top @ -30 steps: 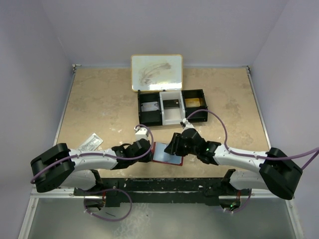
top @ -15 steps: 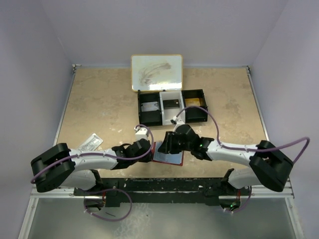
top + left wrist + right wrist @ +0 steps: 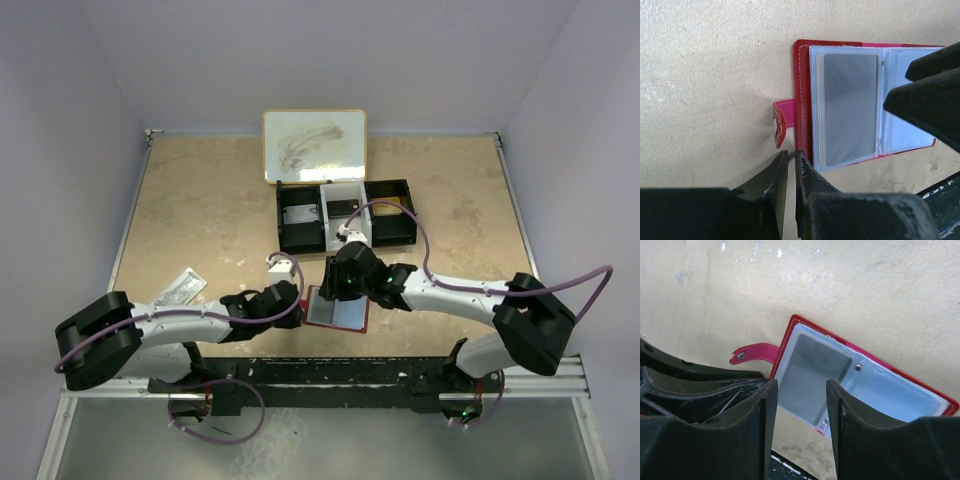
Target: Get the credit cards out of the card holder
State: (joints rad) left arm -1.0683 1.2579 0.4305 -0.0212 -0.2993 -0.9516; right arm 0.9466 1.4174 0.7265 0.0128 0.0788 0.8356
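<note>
The red card holder (image 3: 345,312) lies open on the table near the front edge, its pale plastic sleeves facing up. A grey card (image 3: 850,107) sits in the left sleeve; it also shows in the right wrist view (image 3: 812,372). The holder's red tab (image 3: 782,111) sticks out to the left. My left gripper (image 3: 300,302) is low at the holder's left edge; in the left wrist view its tips (image 3: 788,152) are nearly together, with only table between them, touching the red border. My right gripper (image 3: 338,285) hovers open over the left sleeve (image 3: 800,385), holding nothing.
A long black three-compartment tray (image 3: 405,187) with a white middle stands behind the holder, with cards inside. A whiteboard (image 3: 314,147) lies at the back. A crumpled wrapper (image 3: 180,287) lies at the left. The black frame rail (image 3: 330,375) runs along the front edge.
My right gripper has moved left and away from the front, from over the holder's middle to above its left sleeve. My left gripper has stayed at the holder's left edge.
</note>
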